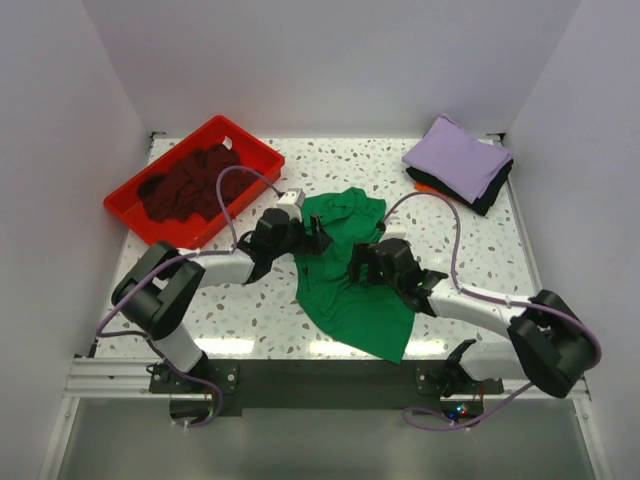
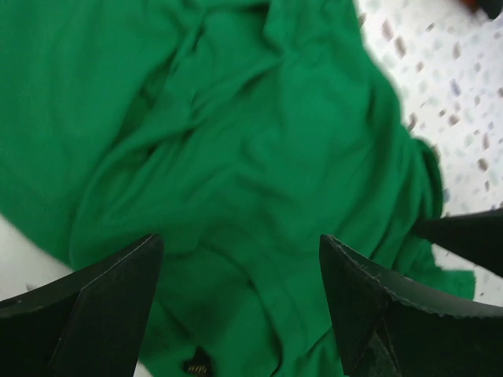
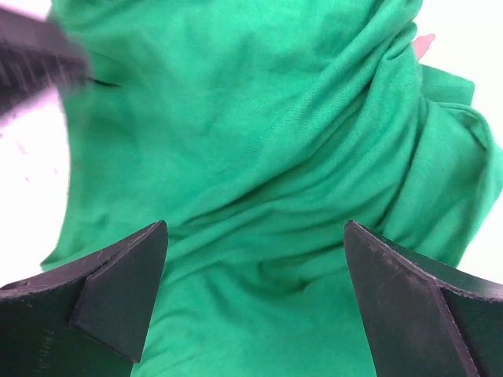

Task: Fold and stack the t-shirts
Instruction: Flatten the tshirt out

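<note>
A bright green t-shirt (image 1: 352, 285) lies crumpled and unfolded in the middle of the table. My left gripper (image 1: 318, 236) hangs open over its upper left part; in the left wrist view the wrinkled green cloth (image 2: 236, 157) fills the gap between the fingers (image 2: 110, 290). My right gripper (image 1: 362, 265) hangs open over the shirt's middle; in the right wrist view the green cloth (image 3: 259, 181) lies under the spread fingers (image 3: 393, 283). A dark maroon shirt (image 1: 185, 185) lies bunched in the red tray (image 1: 258, 153). Folded lavender (image 1: 458, 155), black (image 1: 493, 190) and orange (image 1: 428, 189) shirts are stacked at the back right.
The red tray stands at the back left. The speckled white tabletop (image 1: 250, 310) shows around the green shirt. White walls close in the left, back and right sides. Purple cables loop over both arms.
</note>
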`<state>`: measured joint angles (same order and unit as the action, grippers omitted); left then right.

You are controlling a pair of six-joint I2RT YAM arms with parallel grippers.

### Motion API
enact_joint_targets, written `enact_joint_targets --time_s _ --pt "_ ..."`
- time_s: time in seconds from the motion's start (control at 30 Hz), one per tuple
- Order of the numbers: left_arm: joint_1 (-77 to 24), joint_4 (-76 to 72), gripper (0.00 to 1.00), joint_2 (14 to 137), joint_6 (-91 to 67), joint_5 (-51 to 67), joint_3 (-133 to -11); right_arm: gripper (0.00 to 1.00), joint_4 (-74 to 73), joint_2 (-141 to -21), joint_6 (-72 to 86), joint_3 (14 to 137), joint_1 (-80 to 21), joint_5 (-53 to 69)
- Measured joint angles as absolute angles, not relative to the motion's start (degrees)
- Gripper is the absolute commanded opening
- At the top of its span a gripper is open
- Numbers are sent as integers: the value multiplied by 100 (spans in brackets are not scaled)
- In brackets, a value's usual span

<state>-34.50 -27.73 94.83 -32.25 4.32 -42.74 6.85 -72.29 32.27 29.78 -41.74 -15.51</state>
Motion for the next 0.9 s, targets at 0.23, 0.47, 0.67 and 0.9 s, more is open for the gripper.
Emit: enact_joint_targets --time_s 0.23,0.47,0.67,0.9 --pt "-3459 -3057 86 9900 -3540 657 -3854 96 1074 -8103 3044 3006 -4174 -1542" --pt "-3420 -3205 86 10652 -3553 716 -4650 95 1546 -8315 3229 3009 -4174 -1144" --pt "-3052 -3109 86 11334 -3505 886 -5561 94 2272 -8661 3527 3024 -4226 -648" --pt "-2668 -2563 86 12191 -3253 1142 -7004 95 2707 -9312 3673 3496 -4276 -316"
